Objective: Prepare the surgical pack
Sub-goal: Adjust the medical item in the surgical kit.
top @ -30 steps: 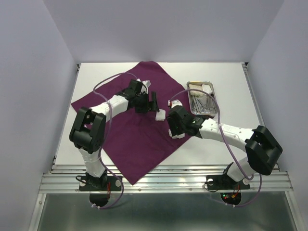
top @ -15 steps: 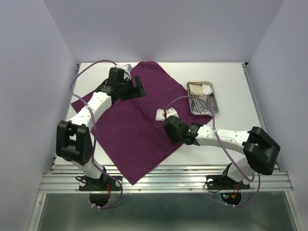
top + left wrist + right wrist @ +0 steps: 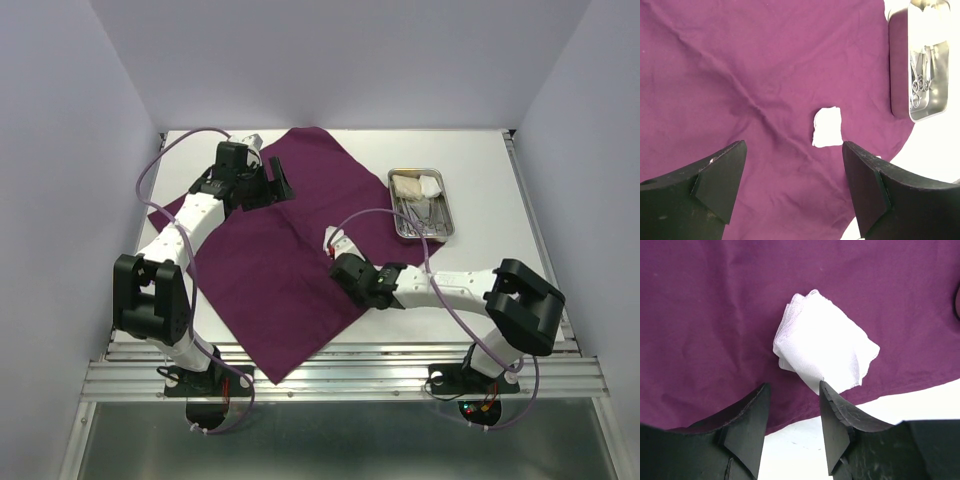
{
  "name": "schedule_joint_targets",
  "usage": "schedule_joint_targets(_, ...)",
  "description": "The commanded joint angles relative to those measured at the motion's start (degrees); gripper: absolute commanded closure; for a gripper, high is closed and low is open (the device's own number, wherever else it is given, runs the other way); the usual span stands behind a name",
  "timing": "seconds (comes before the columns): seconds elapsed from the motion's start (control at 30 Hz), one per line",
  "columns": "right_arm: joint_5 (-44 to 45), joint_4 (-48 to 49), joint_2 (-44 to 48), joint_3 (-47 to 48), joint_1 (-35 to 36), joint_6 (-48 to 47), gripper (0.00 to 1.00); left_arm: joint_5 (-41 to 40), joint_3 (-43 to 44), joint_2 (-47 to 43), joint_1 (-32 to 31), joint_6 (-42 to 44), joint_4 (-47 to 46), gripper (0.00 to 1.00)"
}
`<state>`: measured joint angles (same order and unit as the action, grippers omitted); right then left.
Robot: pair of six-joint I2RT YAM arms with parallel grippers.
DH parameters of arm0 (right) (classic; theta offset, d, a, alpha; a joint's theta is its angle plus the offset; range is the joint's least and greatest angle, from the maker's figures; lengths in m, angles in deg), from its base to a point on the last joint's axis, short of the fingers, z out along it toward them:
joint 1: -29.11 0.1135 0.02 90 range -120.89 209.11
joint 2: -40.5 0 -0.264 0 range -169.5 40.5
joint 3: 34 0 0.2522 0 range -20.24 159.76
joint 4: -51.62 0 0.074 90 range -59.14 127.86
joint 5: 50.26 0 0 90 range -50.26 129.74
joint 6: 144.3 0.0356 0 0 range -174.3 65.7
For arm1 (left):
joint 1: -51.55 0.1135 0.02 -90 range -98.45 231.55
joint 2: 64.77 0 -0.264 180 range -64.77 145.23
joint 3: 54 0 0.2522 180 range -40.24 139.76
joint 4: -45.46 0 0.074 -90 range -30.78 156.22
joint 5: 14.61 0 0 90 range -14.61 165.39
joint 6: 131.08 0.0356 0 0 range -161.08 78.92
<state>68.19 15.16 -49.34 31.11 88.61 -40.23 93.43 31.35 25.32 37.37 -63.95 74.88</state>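
We saw the purple cloth (image 3: 270, 270) spread across the bench (image 3: 480, 160), with two white gauze wads (image 3: 826, 347) lying on it, one nearer the middle and one close to its right edge. The right end effector (image 3: 794, 390) sat just short of that wad, jaws partly apart and holding nothing. The left end effector (image 3: 794, 150) hung over the cloth's far left part, jaws wide and empty. The steel tray (image 3: 449, 205), just beside the cloth's right corner, carried the silver instruments (image 3: 424, 215) and further gauze pieces (image 3: 415, 184).
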Motion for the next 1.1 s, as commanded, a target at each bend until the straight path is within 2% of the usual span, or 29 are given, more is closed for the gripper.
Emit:
schedule_joint_targets(0.0, 4.51, 0.37, -2.0, 1.03, 1.14, -2.63, 0.51, 0.94, -0.75, -2.54, -0.15, 0.02, -1.25, 0.11)
schedule_joint_targets(0.67, 9.08, 3.63, -6.48, 3.66, 3.51, -5.54, 0.52, 1.64, -2.25, -3.07, -0.06, 0.11, -2.13, 0.12)
schedule_joint_targets(1.07, 13.74, 0.73, -8.15, 7.09, 5.18, -4.57, 0.49, 2.26, -2.77, -2.9, 0.02, 0.55, -2.56, 0.12)
